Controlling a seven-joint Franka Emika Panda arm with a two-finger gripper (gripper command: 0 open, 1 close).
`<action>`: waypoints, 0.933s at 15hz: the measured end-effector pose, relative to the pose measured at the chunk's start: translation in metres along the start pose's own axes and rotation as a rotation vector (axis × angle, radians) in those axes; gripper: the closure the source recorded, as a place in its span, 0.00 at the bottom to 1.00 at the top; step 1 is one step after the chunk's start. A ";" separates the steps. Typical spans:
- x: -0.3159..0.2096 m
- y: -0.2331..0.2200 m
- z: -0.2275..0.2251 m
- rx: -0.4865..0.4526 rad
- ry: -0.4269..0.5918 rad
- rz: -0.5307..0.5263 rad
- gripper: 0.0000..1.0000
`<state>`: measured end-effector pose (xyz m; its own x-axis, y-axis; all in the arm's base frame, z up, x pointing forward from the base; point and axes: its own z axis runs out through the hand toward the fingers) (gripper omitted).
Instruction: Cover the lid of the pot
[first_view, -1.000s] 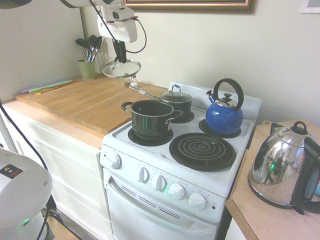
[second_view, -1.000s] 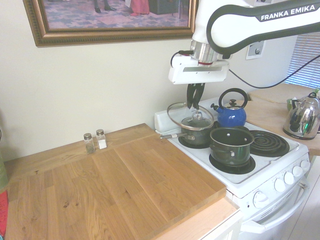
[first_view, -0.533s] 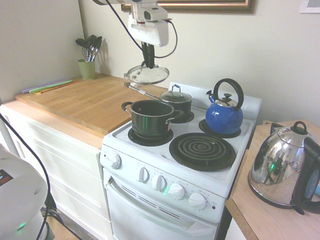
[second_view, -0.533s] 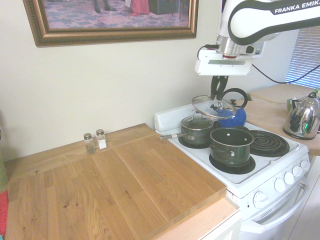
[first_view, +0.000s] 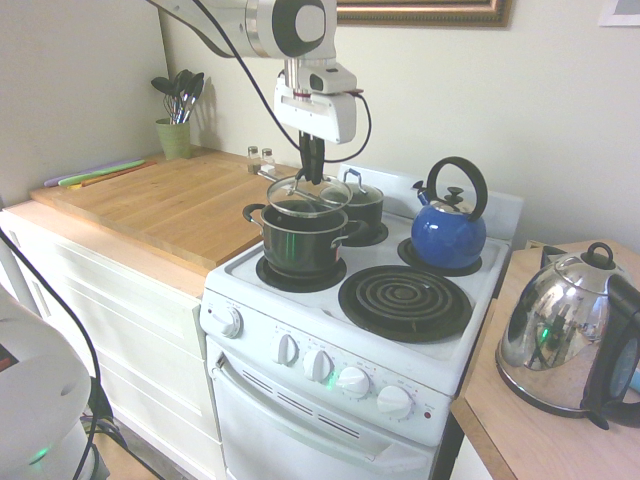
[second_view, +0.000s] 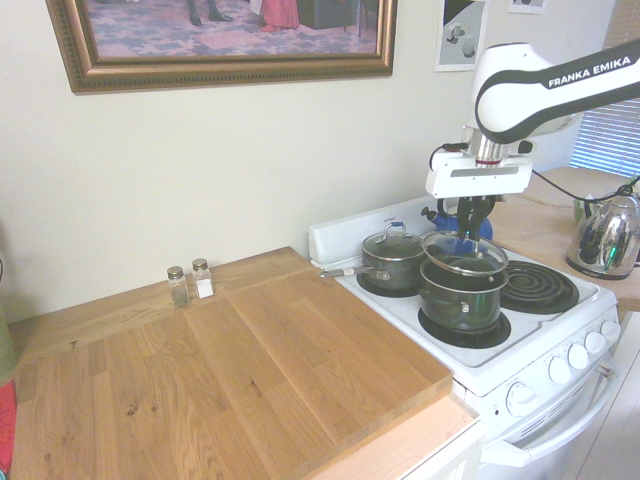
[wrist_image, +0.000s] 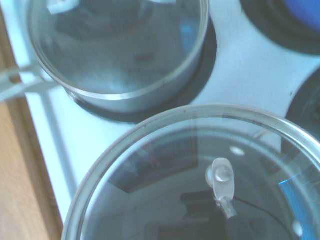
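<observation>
1 gripper (first_view: 311, 172), pointing down, clamped on the silvery handle of the glass lid (first_view: 308, 192). Hanging level just under the fingers, just above the open pot (first_view: 298, 237) on the front burner of the stove (first_view: 455, 345). Risk, as judged: lid landing off-centre, rim catching the pot's edge and tilting, or slipping in the narrow grip. Smaller lidded pot (first_view: 355, 201) just behind; blue kettle (first_view: 449, 230) further along.

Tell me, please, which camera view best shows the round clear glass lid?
The wrist view: the round clear glass lid fills it, though cropped. The first exterior view shows the lid small, just above the wide dark pot; the second likewise.
</observation>
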<state>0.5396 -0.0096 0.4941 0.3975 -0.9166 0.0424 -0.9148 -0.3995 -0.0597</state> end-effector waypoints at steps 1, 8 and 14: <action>-0.003 0.001 0.008 -0.003 -0.001 -0.009 1.00; -0.016 -0.006 0.025 -0.009 0.002 -0.042 1.00; -0.021 -0.002 0.013 -0.019 0.024 -0.048 1.00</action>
<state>0.5340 0.0104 0.4802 0.4396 -0.8956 0.0688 -0.8959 -0.4426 -0.0377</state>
